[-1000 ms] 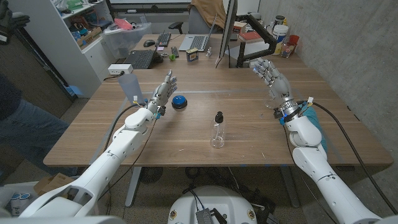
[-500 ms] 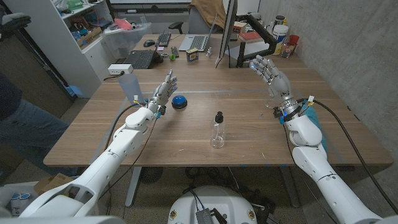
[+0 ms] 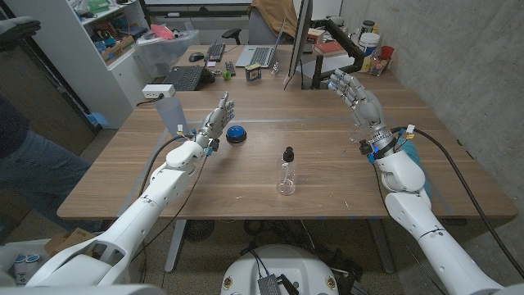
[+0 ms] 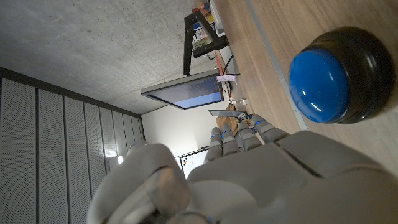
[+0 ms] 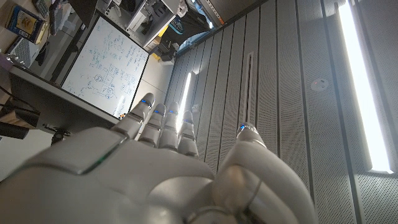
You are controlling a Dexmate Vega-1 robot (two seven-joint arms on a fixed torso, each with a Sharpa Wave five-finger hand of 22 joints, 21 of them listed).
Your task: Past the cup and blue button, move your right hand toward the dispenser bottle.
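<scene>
Over table (image 3: pixel 327 176), raised right hand (image 3: pixel 358 100).

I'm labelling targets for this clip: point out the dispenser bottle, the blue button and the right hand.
Clear plastic dispenser bottle with black pump (image 3: pixel 286 176), head view, its clear body.
Round blue button on black base (image 3: pixel 236 133), head view, its dome.
Right hand (image 3: pixel 358 99), head view, its palm.

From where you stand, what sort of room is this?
Most likely an office or lab workspace: laptops and a monitor sit at the wooden table's far end, with cluttered shelves beside it.

Office-lab; laptops (image 3: pixel 260 56), monitor (image 3: pixel 299 41), whiteboard (image 5: pixel 106 65), cluttered shelves (image 3: pixel 106 33).
</scene>
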